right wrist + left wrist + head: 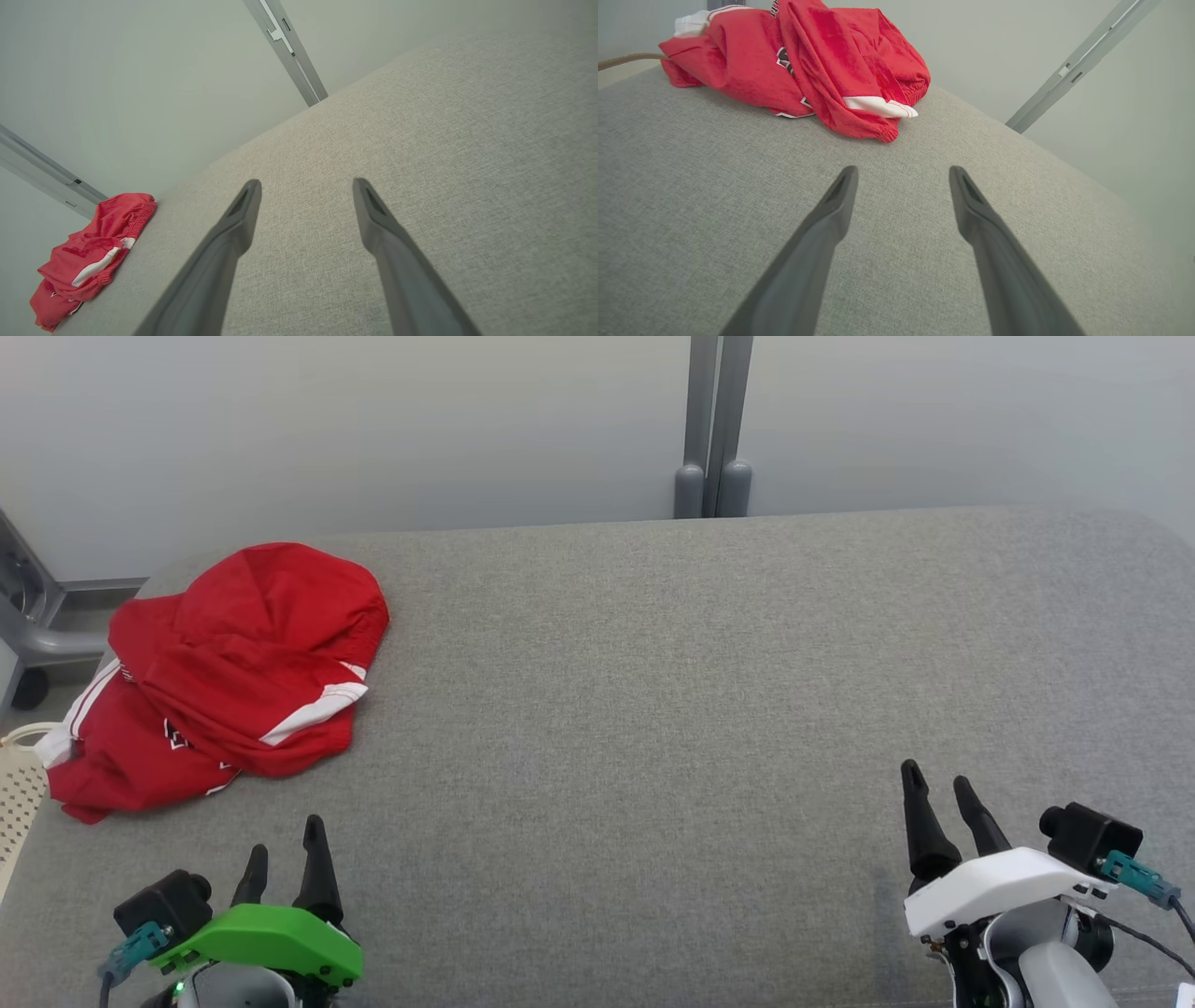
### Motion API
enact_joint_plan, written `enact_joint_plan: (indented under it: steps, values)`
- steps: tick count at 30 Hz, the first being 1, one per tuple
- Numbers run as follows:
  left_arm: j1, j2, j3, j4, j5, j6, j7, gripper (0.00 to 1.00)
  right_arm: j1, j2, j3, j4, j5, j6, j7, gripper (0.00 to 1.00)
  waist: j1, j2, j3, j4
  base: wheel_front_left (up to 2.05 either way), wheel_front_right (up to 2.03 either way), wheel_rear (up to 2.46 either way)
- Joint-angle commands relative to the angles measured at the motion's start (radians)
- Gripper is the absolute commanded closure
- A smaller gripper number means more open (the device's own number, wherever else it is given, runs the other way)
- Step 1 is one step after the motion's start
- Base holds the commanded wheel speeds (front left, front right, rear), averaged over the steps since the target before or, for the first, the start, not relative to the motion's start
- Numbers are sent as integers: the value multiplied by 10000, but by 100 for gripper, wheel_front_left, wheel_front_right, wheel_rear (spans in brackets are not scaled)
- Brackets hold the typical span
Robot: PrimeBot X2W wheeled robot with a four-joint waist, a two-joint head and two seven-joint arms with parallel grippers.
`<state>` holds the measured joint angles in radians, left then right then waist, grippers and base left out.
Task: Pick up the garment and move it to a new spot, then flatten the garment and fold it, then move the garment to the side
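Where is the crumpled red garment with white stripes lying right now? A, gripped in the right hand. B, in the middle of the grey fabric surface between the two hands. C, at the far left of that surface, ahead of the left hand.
C: the crumpled red garment with white stripes lies bunched at the far left of the grey fabric surface, ahead of the open left hand; the right hand holds nothing.
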<state>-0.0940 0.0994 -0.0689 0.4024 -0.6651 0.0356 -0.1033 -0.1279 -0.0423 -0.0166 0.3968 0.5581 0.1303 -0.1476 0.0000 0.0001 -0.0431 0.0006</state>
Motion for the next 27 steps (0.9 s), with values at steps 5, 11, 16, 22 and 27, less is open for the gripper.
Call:
enact_joint_plan:
  steps: [5, 11, 16, 22, 27]
  values:
    - [-331, 210, -225, 95, 688, 21, -232, 0, -223, -58, -63, -11, -1041, 4, -90, 0, 0, -1, -40, -10, 0, 0, 0]
    - [-485, 318, -464, 333, 1213, -53, -396, 0, -214, -64, -46, 25, -1782, 4, -98, 0, 0, -1, -106, 6, 0, 0, 0]
    - [-601, 432, -722, 344, 1661, -191, -515, 0, -198, -70, -76, 75, -2259, 4, -157, 0, 0, -1, -158, 16, 0, 0, 0]
    - [-745, 574, -930, 323, 2119, -250, -596, 0, -245, -76, -149, 118, -2887, 4, -262, 0, 0, -1, -196, 22, 0, 0, 0]
    - [-659, 570, -1044, 290, 2451, -91, -727, 0, -282, -80, -167, 154, -3381, 4, -339, 0, 0, -1, -209, 5, 0, 0, 0]
